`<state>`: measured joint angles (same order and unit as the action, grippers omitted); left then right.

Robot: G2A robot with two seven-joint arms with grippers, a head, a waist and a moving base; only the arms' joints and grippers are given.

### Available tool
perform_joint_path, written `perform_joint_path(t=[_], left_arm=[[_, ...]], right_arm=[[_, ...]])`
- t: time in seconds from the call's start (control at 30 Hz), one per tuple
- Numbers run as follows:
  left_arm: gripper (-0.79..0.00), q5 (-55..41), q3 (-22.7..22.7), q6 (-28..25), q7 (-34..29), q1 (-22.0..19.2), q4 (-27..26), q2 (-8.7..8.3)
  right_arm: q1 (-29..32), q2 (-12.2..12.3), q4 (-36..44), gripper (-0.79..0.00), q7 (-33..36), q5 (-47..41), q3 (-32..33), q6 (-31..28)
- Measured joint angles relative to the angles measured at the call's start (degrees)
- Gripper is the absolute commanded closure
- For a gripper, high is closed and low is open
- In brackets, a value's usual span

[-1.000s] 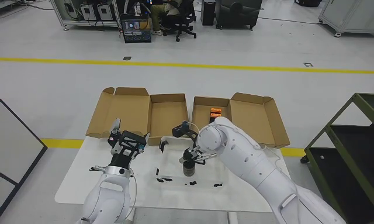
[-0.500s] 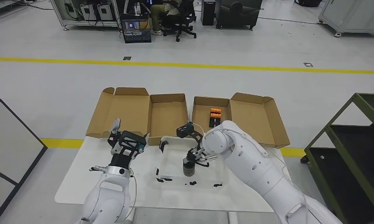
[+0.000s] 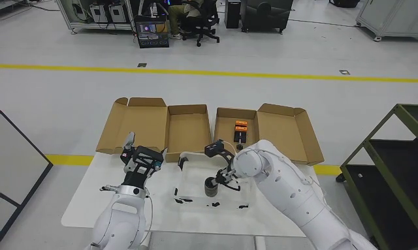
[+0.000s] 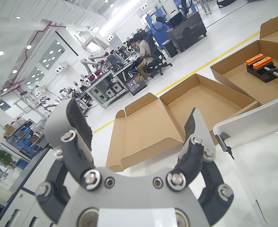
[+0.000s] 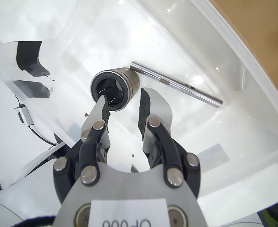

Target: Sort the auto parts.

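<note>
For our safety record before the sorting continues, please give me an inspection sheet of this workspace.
Surface: white table, carrying a clear bin.
Job's things: bearing and steel shaft lie in the bin, the shaft's end seeming to touch the bearing; vise sits in the right cardboard box; left cardboard box stands open.
Clutter: black scraps on the table.
Grippers: left gripper open, above the table; right gripper open, fingertips at the bearing.
Cables: thin black cable beside the bin.
Surroundings: yellow floor line, green cart.

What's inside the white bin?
The white bin holds a bearing sleeve and a steel rod. The open right gripper covers part of the floor below it.
</note>
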<state>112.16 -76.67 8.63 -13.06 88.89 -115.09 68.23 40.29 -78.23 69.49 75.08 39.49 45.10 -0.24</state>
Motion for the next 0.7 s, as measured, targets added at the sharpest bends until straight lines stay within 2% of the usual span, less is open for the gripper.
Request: perform_joint_path(t=[0.27, 0.7], left_arm=[[-0.785, 0.0, 0.0, 0.0, 0.0, 0.0, 0.0, 0.0], [-0.785, 0.0, 0.0, 0.0, 0.0, 0.0, 0.0, 0.0]], right_arm=[[-2.22, -1.19, -5.03, -0.323, 0.39, -1.06, -2.22, 0.2], [-7.36, -5.06, -14.45, -0.299, -0.2, -3.92, -7.96, 0.04]])
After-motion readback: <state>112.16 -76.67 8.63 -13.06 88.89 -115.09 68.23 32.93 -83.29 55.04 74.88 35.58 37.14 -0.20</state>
